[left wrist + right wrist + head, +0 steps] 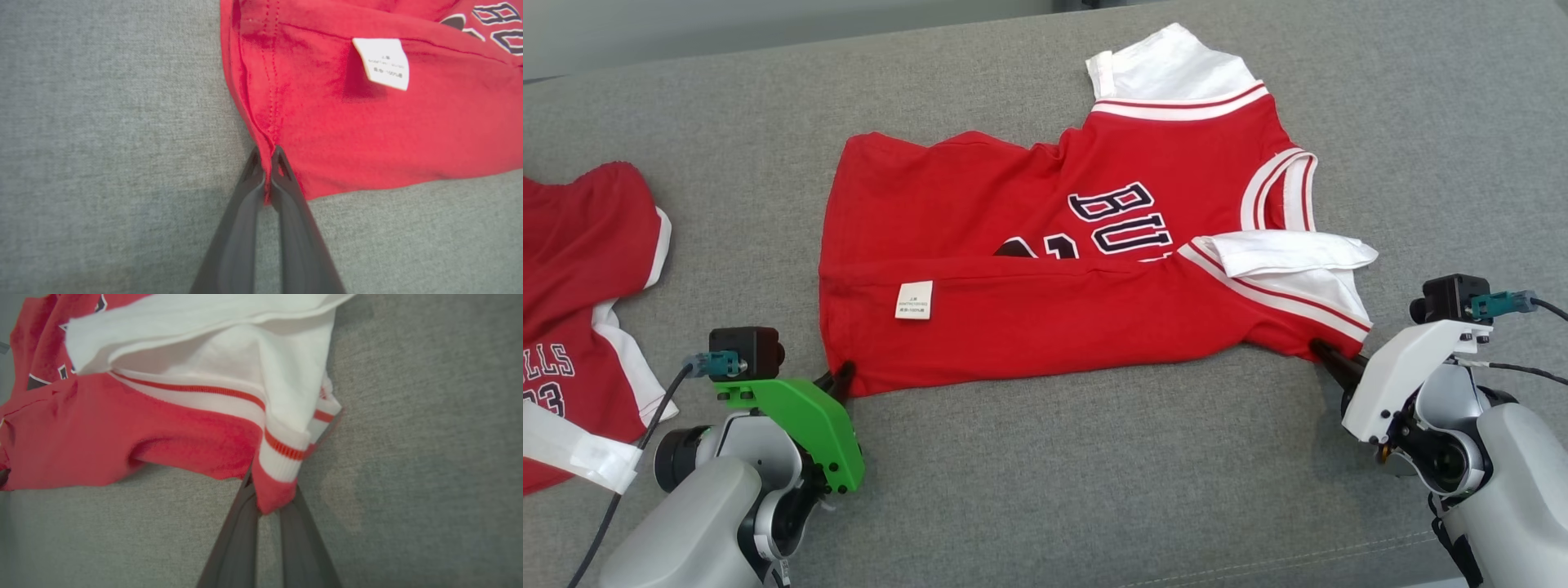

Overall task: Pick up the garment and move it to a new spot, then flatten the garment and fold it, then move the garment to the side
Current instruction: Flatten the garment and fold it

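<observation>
A red basketball jersey, the garment (1045, 278), lies on grey fabric with its near half folded over, a white care label facing up. White sleeves with red stripes stick out at its right end. My left gripper (843, 377) is shut on the garment's near left hem corner; the left wrist view shows its fingers (282, 192) pinching the red seam (267, 155). At the near right corner, where the striped white cuff (282, 457) meets red cloth, my right gripper (1327, 355) is shut on the garment. The right gripper's tips are hidden under the cuff in the right wrist view.
A second red jersey (580, 269) with white trim lies at the far left edge, close to my left arm. The grey upholstered surface (1094, 474) stretches in front of the garment and to its right. A seam runs along the surface's near right edge.
</observation>
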